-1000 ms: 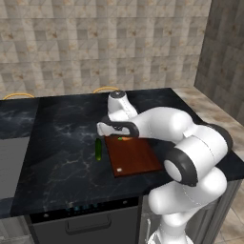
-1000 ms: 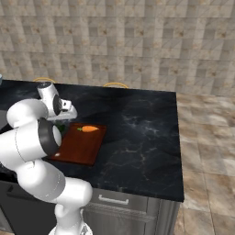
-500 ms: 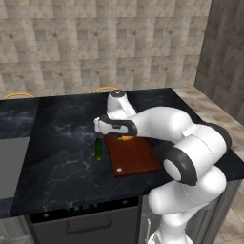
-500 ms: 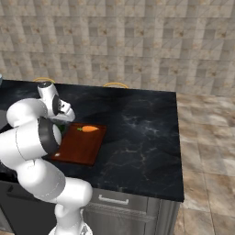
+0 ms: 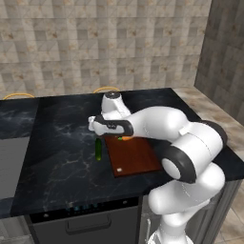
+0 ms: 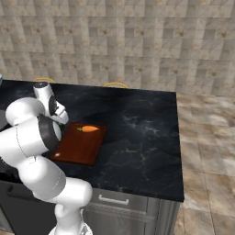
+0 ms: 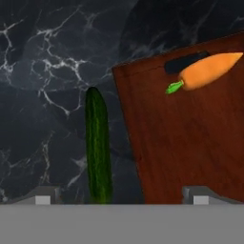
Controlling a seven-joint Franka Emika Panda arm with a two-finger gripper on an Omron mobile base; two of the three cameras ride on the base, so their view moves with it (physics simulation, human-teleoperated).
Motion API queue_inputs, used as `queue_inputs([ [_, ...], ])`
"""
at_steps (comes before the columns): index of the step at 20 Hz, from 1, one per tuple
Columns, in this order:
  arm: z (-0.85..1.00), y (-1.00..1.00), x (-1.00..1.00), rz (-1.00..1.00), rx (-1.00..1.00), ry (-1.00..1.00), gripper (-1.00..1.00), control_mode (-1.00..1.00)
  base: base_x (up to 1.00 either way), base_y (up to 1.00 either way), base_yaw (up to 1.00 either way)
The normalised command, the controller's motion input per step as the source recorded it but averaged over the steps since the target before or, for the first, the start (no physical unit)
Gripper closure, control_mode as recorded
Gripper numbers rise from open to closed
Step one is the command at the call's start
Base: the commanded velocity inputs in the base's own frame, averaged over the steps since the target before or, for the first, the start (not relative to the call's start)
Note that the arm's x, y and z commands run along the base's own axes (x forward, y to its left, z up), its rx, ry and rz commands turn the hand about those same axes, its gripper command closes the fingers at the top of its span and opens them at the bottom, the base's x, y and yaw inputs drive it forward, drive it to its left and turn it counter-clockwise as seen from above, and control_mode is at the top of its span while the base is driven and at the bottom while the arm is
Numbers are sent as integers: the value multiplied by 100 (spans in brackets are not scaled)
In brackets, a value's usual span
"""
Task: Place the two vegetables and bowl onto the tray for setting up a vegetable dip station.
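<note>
Gripper [image 7: 119, 196] tips barely visible, cucumber [image 7: 98, 151] end cropped

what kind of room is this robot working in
Most likely a kitchen, a rendered one: a dark marble counter over cabinet fronts, a tiled stone wall behind, and a wooden board carrying a carrot, with a cucumber beside it.

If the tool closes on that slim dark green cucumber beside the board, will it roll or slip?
The slim dark green cucumber looks round and smooth, so it may roll sideways if nudged. Its glossy skin could slip between the pads. It lies flat on the dark marble counter, beside the reddish-brown wooden board, and looks stiff.
</note>
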Motion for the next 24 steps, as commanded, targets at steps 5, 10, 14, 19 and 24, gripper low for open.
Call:
queue_inputs([
  [5,0,21,9,-2,1,8,-100,-100,0,0,0],
  [10,-8,4,26,0,0,3,-100,-100,0,0,0],
  [14,-27,7,27,0,0,0,-100,-100,0,0,0],
  [19,-32,17,5,0,0,0,-100,-100,0,0,0],
  [24,-22,15,1,0,0,0,-100,-100,0,0,0],
])
